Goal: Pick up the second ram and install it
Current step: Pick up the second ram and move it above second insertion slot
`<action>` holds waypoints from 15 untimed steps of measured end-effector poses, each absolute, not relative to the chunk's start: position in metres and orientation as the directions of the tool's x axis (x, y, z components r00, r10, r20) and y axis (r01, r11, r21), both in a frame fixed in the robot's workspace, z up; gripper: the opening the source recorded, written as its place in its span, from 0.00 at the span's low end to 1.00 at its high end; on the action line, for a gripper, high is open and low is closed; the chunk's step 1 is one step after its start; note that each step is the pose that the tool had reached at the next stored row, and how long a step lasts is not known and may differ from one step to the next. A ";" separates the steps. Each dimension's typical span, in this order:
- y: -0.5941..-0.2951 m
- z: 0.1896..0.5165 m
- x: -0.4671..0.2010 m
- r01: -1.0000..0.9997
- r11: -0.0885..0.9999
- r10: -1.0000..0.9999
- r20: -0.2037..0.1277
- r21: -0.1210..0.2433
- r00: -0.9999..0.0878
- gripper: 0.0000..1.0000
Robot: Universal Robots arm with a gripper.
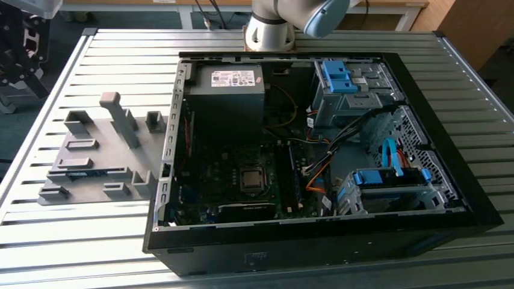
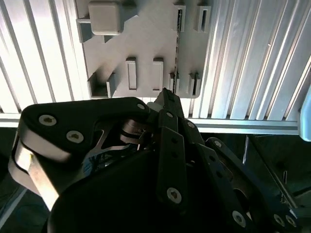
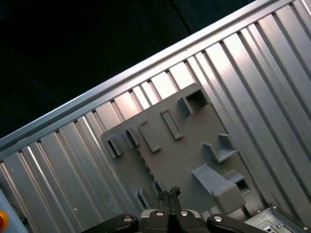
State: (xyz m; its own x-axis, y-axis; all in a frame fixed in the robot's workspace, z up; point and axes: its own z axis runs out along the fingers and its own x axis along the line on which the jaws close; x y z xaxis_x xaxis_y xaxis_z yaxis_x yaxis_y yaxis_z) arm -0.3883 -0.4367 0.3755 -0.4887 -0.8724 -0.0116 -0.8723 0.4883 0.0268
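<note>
Universal Robots arm (image 1: pixel 270 30) standing upright at its base, blue-capped joint (image 1: pixel 325 15) bending overhead, gripper (image 3: pixel 168 193) pointing downward in the first wrist view, dark fingers (image 2: pixel 170 126) pressing together tip to tip, gripping nothing

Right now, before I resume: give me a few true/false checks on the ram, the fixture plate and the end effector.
1. The computer case lies open on the slatted metal table. True.
2. The second ram is clamped in the end effector. False: it sits in a holder on the grey fixture plate.
3. The fixture plate lies to the exterior view's right of the case. False: it lies to the exterior view's left.
4. In both wrist views the end effector is above the fixture plate. True.
5. The end effector is wide open. False: it is shut and holds nothing.
</note>
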 end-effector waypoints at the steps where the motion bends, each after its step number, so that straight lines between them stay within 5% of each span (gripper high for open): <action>1: -0.437 0.375 -0.388 -0.877 0.479 -0.877 -0.012 0.027 -0.480 0.11; 15: -0.437 0.375 -0.388 -0.945 0.327 -0.945 -0.012 0.027 -0.328 0.11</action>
State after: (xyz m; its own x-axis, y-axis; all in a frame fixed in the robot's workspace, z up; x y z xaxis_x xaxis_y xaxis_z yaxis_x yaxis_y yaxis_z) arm -0.3883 -0.4371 0.3749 -0.3276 -0.9448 -0.0116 -0.9446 0.3272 0.0267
